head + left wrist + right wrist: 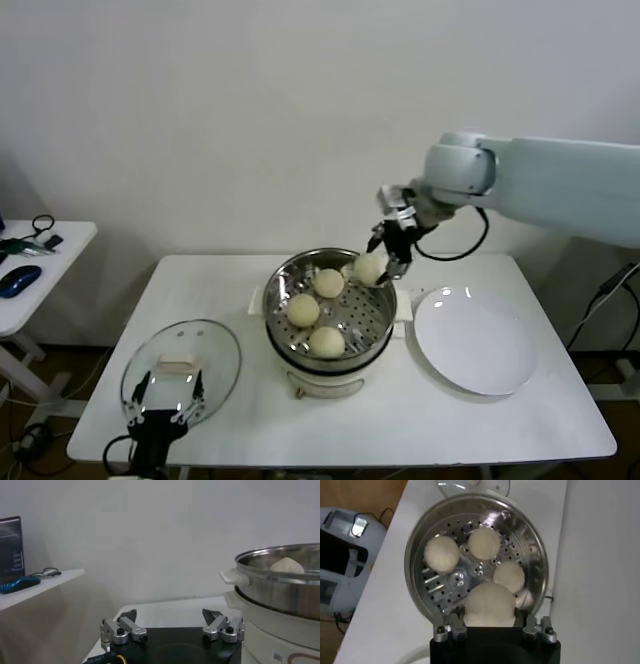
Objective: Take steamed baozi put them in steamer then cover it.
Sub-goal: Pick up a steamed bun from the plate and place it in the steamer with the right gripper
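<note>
The shiny steel steamer (375, 318) stands mid-table on its cream pot base, and three cream-white baozi (303, 310) lie on its perforated bottom. My right gripper (385, 262) hovers over the steamer's far right rim, shut on another baozi (368, 268). From the right wrist, that held baozi (489, 605) sits between the fingers above the steamer (417, 550). The glass cover (215, 352) lies flat at the table's front left. My left gripper (167, 400) is open, raised above the front left edge, its fingers over the cover. In the left wrist view, the left gripper (172, 621) is empty, the steamer (280, 590) beside it.
A flat white plate (474, 342) lies right of the steamer. A small side table (40, 262) with a blue mouse and cables stands at far left. A white wall is behind the table.
</note>
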